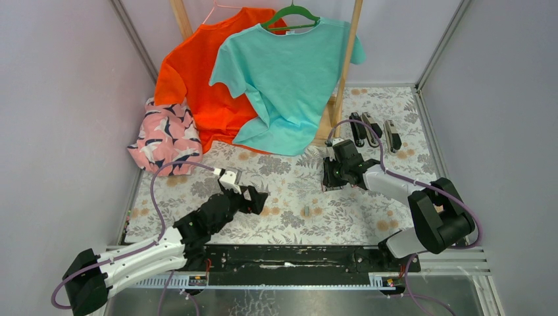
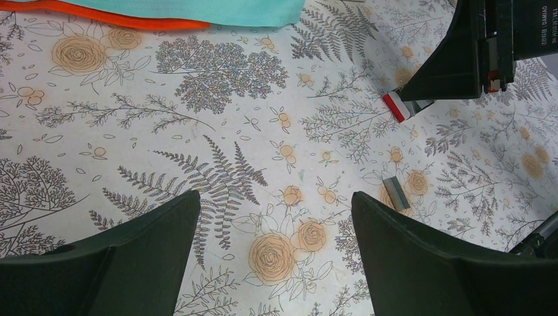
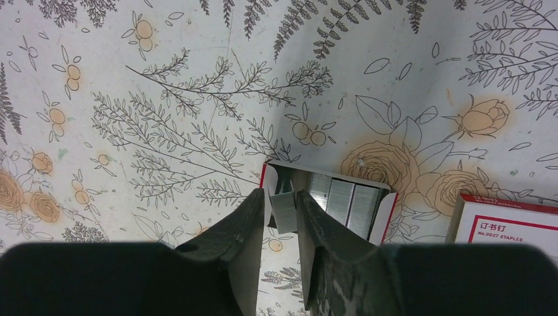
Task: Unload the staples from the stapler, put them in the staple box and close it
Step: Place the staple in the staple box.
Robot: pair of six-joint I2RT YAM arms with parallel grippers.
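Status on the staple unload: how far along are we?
Done: one loose strip lies on the table. In hand: the right pincer nips a second strip at the open staple box; the left pincer hangs open, empty. Left: three staplers sit at the far edge, and I can't tell whether they hold more.

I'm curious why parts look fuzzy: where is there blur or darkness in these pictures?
Top view: even light, walls splay outward. Left wrist: cloth sharp, left tool dark. Right wrist: staples crisp, right tool dark, soft near the lens.
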